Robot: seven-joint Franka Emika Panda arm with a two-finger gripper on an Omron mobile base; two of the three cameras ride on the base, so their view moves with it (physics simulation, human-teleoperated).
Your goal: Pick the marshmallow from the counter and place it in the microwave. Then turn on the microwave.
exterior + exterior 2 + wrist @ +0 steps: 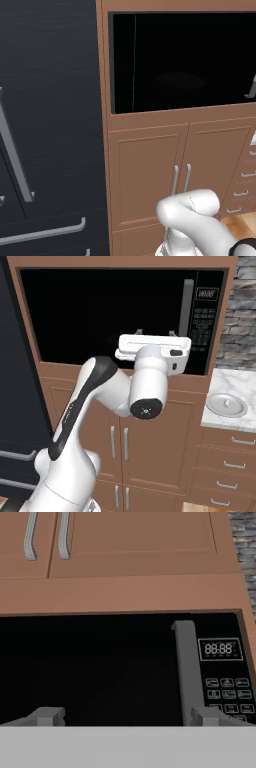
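a: setting: brown wood cabinets, black fridge (50, 125) at left, grey stone wall (243, 316) at right, marble counter (235, 383) below it.

b: tool state?

a: gripper (127, 717) raised in front of the microwave (110, 316), jaws spread wide, nothing between them. in the hand view the tips frame the dark door glass, one of them low against the grey door handle (186, 667).

b: where is the marshmallow?

a: likely on the plate. the counter carries a round white plate (226, 404); a small white block is discernible at its centre.

b: procedure for the current step?

a: judged: the pick is not yet done. swing the hand right and down to the counter, keep the jaws wide until they straddle the block, then close gently; it should be soft and will deform.

b: surfaces?

a: microwave front is flat, glossy black, with a keypad (227, 694) and a digital display (220, 649) at right. handle is a matte grey vertical bar. cabinet doors are panelled, with slim metal pulls.
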